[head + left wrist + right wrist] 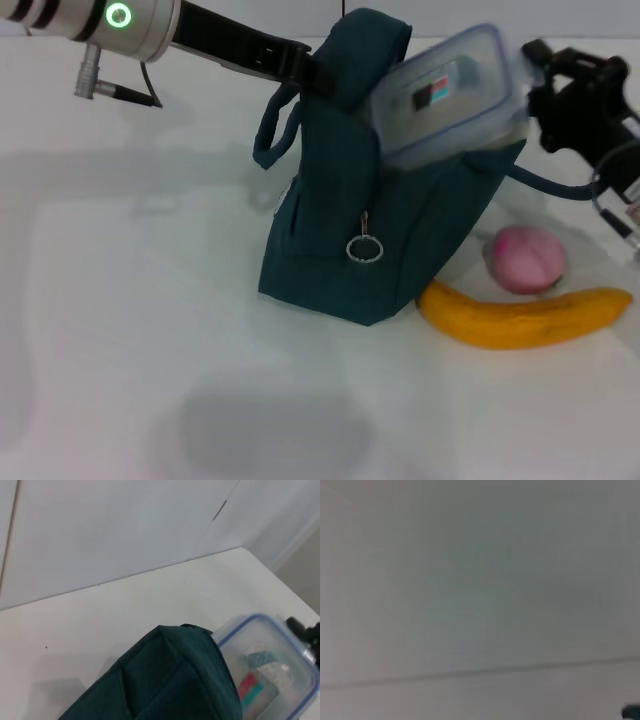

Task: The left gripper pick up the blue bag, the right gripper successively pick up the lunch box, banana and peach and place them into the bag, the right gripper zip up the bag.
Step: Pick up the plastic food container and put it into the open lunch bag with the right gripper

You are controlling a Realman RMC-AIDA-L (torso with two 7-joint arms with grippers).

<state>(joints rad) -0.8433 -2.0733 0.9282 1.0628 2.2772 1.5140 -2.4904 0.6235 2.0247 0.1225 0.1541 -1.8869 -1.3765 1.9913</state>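
On the white surface [120, 330], nearest the robot, a long yellow banana [525, 316] lies just beside the foot of the blue bag [390, 240], on the right arm's side. A small pink peach [525, 259] sits just behind the banana, near the bag's lower corner. Neither fruit is packed yet.

The blue bag stands tilted, its base resting on the surface. A silver zipper ring [364, 249] hangs on the side facing the robot, and one loop handle droops on the left arm's side of the bag.

At the bag's mouth, the clear lunch box [447, 93] with its blue-rimmed lid and red-and-blue sticker is partly inside, leaning at an angle, its upper half outside the opening. The right pincer [540, 85] is at the box's outer end, closed on its edge.

Beyond the bag's top, the left pincer [315, 70] reaches in from the far left and grips the upper fabric by the handle, holding the bag up; its fingertips are buried in the cloth.

The step in hand looks to be seating the box. To do it well, the right arm should likely push the box down along the bag's slant, letting go only once it rests inside, while the left keeps the mouth lifted and wide.
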